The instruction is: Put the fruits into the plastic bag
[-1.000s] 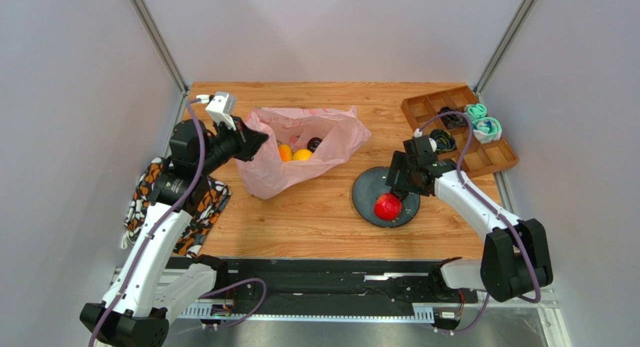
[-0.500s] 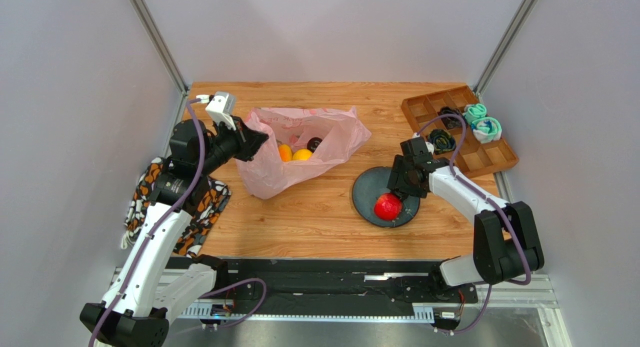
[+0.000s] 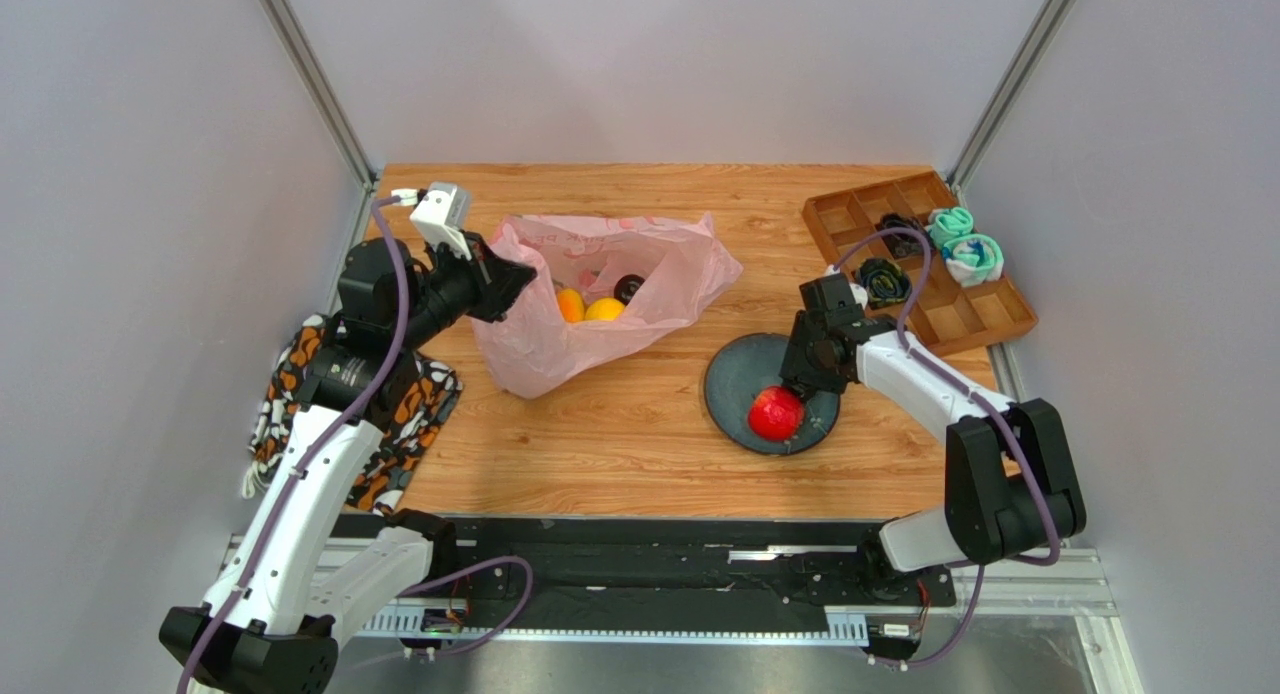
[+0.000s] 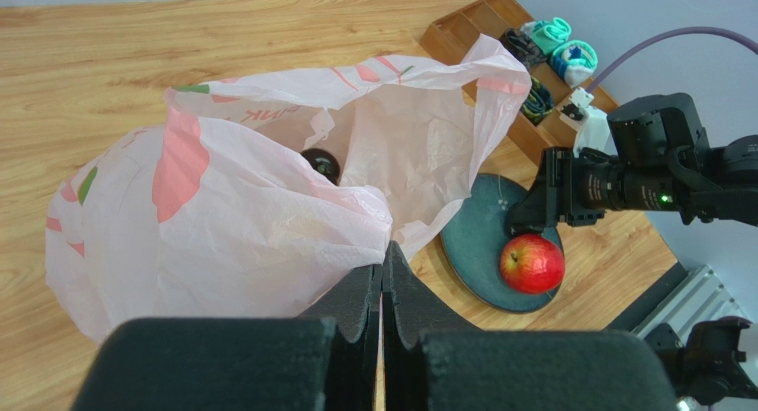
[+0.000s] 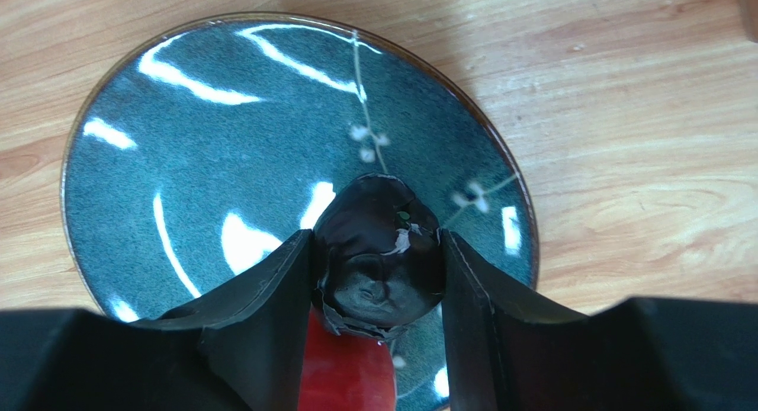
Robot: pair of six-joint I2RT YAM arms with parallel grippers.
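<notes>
The pink plastic bag lies open at the back left. My left gripper is shut on the bag's rim and holds it up. Inside the bag are a yellow round citrus, an orange fruit and a dark ball. The red apple sits on a dark teal plate. My right gripper is over the plate, shut on a dark plum-like ball, with the apple just below it. Banana and grapes are not visible.
A brown compartment tray with teal and black coiled bundles stands at the back right. An orange-black patterned cloth lies at the left edge under my left arm. Grey walls enclose the table.
The right arm's elbow has swung inward, and its gripper has shifted slightly over the plate. The left arm and bag have not moved.
</notes>
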